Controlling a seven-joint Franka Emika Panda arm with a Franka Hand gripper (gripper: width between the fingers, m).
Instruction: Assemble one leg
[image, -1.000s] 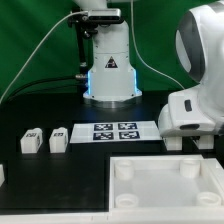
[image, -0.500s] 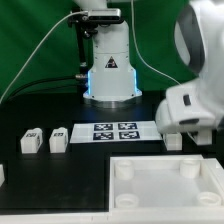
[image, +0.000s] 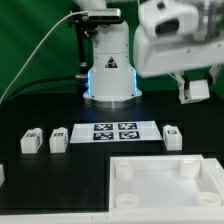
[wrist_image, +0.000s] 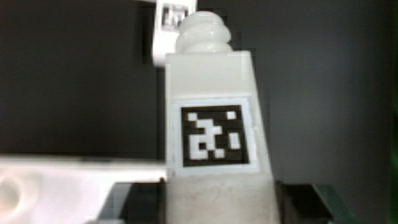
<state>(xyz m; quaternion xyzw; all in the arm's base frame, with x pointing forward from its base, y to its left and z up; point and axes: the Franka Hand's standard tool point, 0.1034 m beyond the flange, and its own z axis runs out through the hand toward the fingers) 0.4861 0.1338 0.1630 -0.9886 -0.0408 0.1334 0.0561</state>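
We've got the small white plastic block-shaped leg, black-and-white tag facing us, pinched right between the jaws of the gripper. They're closed snug on its base, with its knobby tip pointing away. A second leg sits on the black table, down below the jaws.

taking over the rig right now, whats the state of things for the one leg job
Tool: shut on one leg, held in the air over the exterior view's right part of the table.
Other legs: two on the table at the exterior view's left of the marker board, one at its right.
Panel: lies flat at the front; no leg in the sockets that show.
Done: one leg is gripped and off the table.
Left: bring it to a socket and fix it in.
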